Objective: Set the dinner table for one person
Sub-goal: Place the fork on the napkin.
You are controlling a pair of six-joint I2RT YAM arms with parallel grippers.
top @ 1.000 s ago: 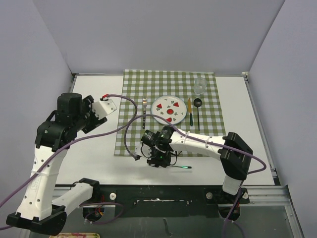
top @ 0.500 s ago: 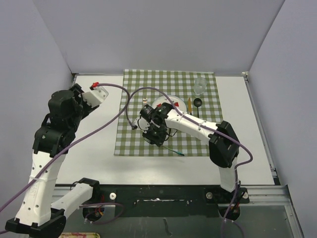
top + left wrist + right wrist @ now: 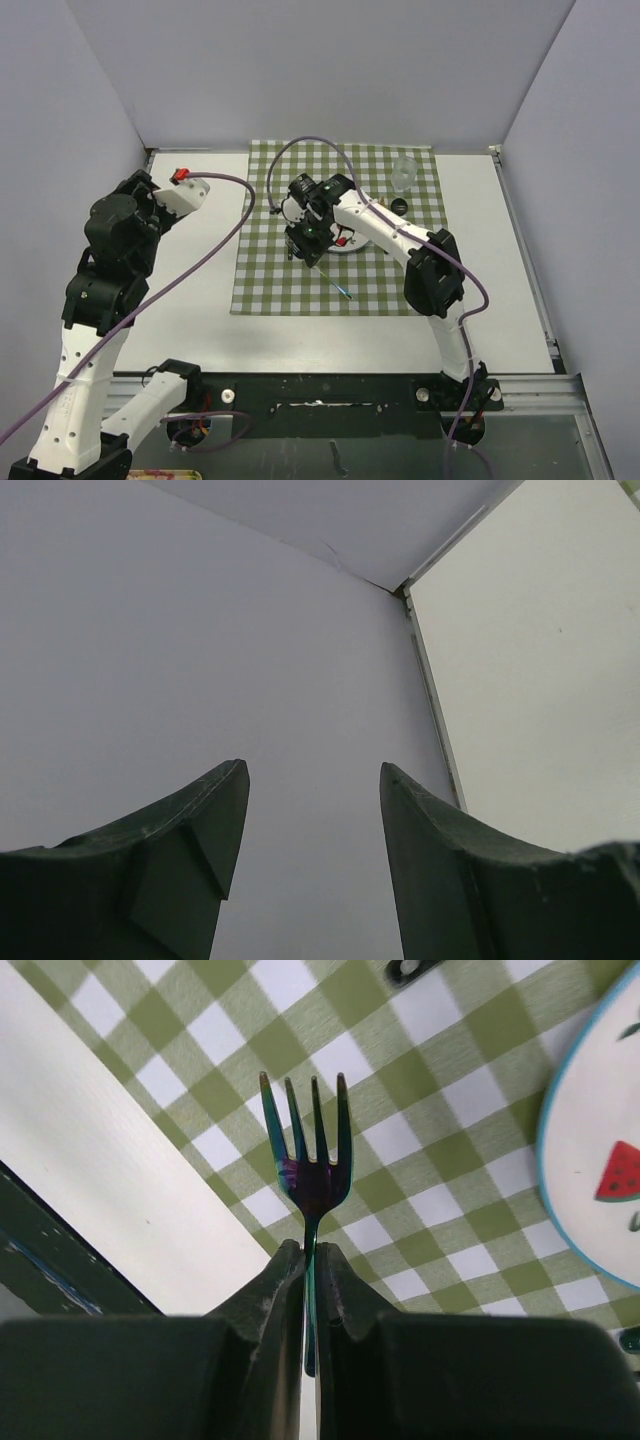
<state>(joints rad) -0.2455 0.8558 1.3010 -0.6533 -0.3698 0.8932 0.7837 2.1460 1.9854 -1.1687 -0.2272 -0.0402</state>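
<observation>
Moved over the checked cloth, right hand pinches a fork; left hand gapes toward grey walls.

Nothing legible in any of my views, no words, brands or numbers, the plate carries only painted watermelon slices, not lettering.
</observation>
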